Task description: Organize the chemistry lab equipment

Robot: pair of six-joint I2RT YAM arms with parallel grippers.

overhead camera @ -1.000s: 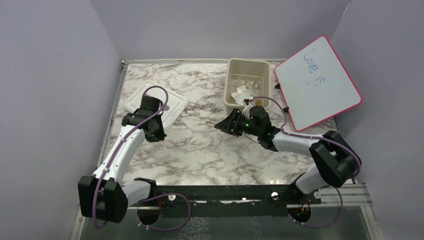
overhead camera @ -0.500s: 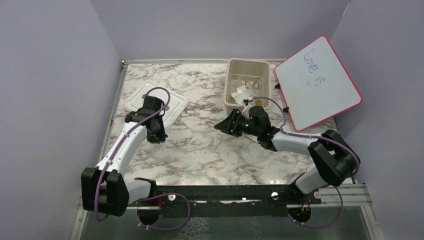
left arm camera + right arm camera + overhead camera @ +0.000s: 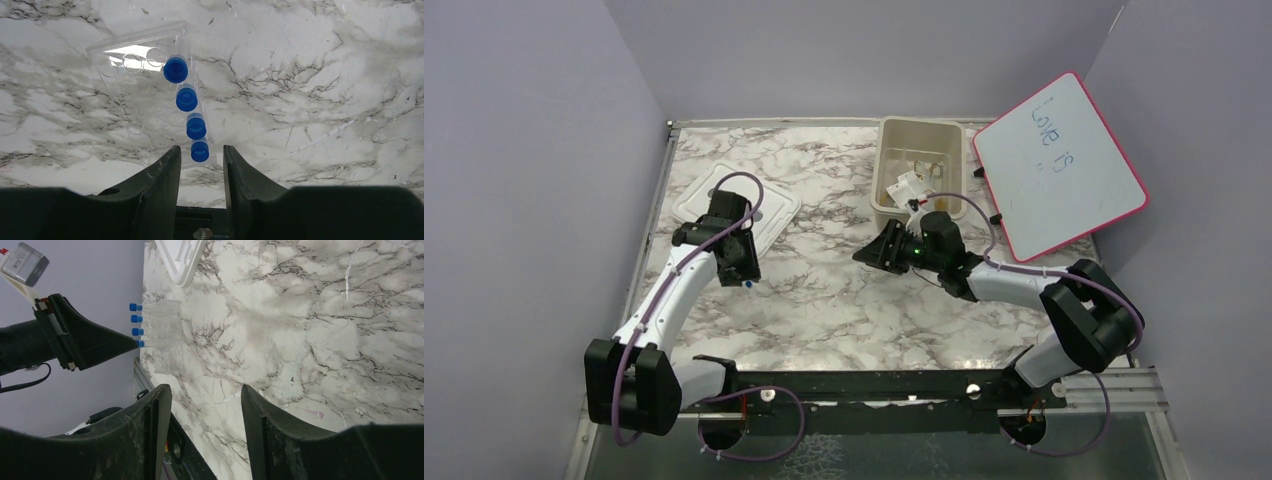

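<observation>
Low in left wrist view, parted left gripper (image 3: 199, 150) straddles, without gripping, one thin blue-capped clear tube (image 3: 200, 145) kept upright by its clear plastic rack (image 3: 131, 95); right gripper (image 3: 202, 390) hangs open, empty.

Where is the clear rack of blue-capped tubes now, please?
In the left wrist view the clear rack sits on the marble table just beyond the left fingers; from above, it's left of centre, near the white lid.

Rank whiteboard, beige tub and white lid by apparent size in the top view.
1. pink-framed whiteboard: clearly largest.
2-3. beige tub and white lid: they look about alike. The left arm covers part of the lid, so I won't rank these two.
</observation>
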